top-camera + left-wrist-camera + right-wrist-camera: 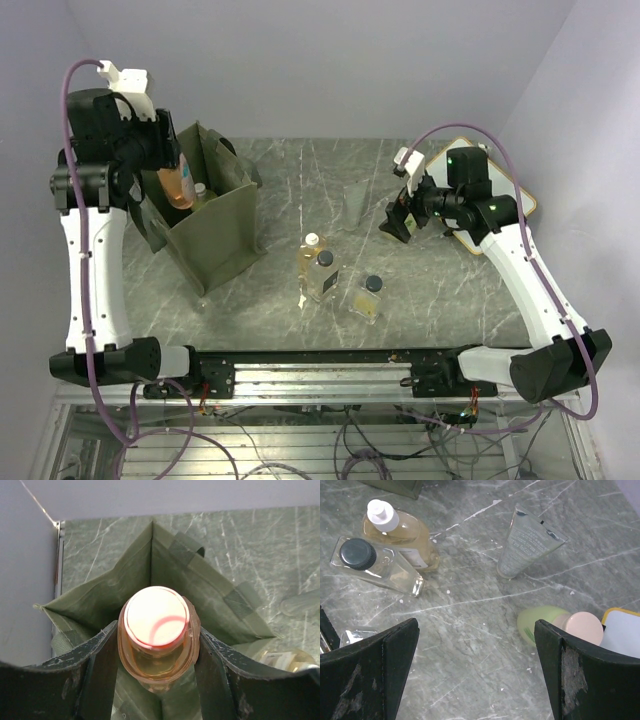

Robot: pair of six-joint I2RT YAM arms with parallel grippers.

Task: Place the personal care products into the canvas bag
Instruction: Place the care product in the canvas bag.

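Observation:
My left gripper is shut on an orange bottle with a pale cap, holding it upright over the open mouth of the olive canvas bag. A white-capped bottle shows inside the bag. On the table lie a cream bottle, two clear square bottles with dark caps, a grey tube and a yellow-green bottle. My right gripper hovers open just left of the yellow-green bottle.
A wood-framed whiteboard lies at the back right, beside the yellow-green bottle. The bag stands at the table's back left, near the wall. The arm rail runs along the near edge.

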